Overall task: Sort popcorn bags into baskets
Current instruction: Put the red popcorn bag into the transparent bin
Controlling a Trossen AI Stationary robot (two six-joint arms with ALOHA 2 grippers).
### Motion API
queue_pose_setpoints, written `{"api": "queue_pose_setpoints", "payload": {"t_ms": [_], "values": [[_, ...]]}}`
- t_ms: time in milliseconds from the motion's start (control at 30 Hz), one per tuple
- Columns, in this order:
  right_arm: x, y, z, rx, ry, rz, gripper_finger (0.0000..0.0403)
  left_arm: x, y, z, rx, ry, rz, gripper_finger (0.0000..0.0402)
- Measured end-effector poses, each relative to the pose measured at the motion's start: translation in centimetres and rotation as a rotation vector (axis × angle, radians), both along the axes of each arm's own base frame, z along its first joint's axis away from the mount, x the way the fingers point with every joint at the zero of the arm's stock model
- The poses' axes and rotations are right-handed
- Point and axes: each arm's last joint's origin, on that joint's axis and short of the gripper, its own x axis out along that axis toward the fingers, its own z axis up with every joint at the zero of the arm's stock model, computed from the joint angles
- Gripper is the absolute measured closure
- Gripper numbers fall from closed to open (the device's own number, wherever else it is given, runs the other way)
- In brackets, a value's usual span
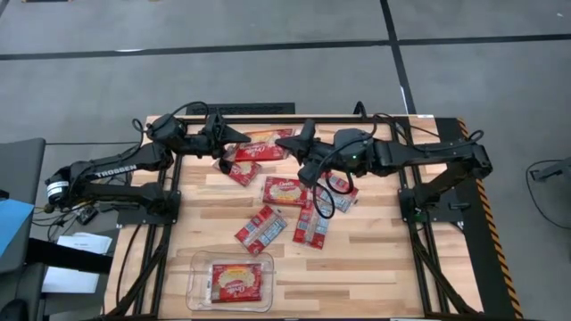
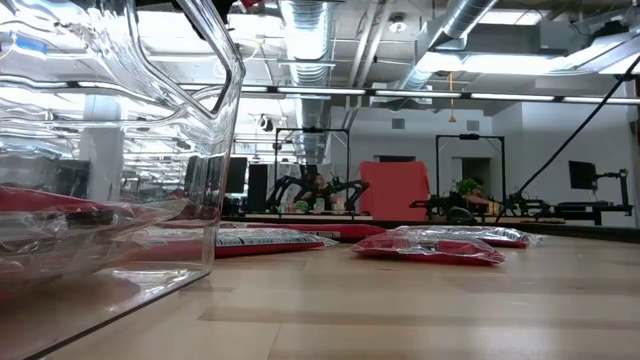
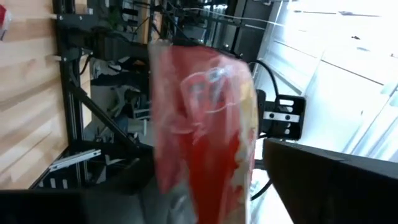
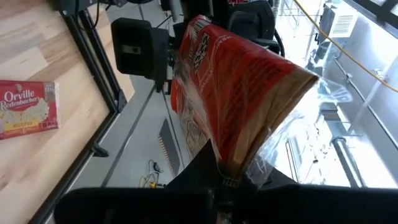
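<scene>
Over on the left side, the left gripper [image 1: 234, 135] is being held up near the far edge of the wooden table [image 1: 384, 259], closing on one end of a popcorn bag [image 1: 260, 145] that's showing its yellow-cream picture side. In the left wrist view that same bag [image 3: 202, 124] is being seen edge-on, red with crinkly clear wrap, between the open dark fingers [image 3: 311, 180].

Moving right, the other end of that bag is being gripped by the right gripper [image 1: 290, 143], so the packet is being shared between both claws (the right one closed on it, the left one still closing, nose to nose). The right wrist view is filled by the red bag [image 4: 236, 93] rising out of the fingers, with another packet [image 4: 28, 106] lying flat on the wood off to the side.

Below the two grippers, the loose bags are being left scattered around the middle of the table: one [image 1: 241, 171] just beside the held bag, one [image 1: 283, 191] picture side up in the centre, two panel-side-up ones [image 1: 260, 229] [image 1: 311, 225] nearer the front, and one [image 1: 340, 192] partly hidden under the right arm.

At the front edge, left of centre, the clear basket [image 1: 198, 287] is being occupied by a single bag [image 1: 236, 279], picture side up. Its wall [image 2: 215, 150] is looming large in the low view, with a couple of flat packets [image 2: 430, 247] lying beyond.
</scene>
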Motion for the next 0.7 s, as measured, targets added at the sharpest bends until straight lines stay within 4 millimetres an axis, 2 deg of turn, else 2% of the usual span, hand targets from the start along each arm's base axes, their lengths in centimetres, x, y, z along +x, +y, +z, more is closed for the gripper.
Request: {"api": "queue_pose_setpoints", "payload": {"t_ms": [200, 433, 567, 700], "values": [[0.0, 0.0, 0.0, 0.003, 0.001, 0.004, 0.0374, 0.0, 0.0, 0.1, 0.004, -0.009, 0.011, 0.0272], [0.1, -0.4, 0.0, 0.060, -0.015, 0.031, 0.0360, -0.1, 0.0, 0.4, 0.037, -0.038, 0.017, 0.0349], [0.0, -1.0, 0.0, 0.076, -0.021, 0.033, 0.0354, -0.1, 0.1, 0.4, 0.074, -0.042, 0.047, 0.0383], [0.0, -1.3, 0.1, 0.128, -0.045, 0.020, 0.0323, -0.1, 0.2, 0.4, 0.097, -0.045, 0.081, 0.0390]]}}
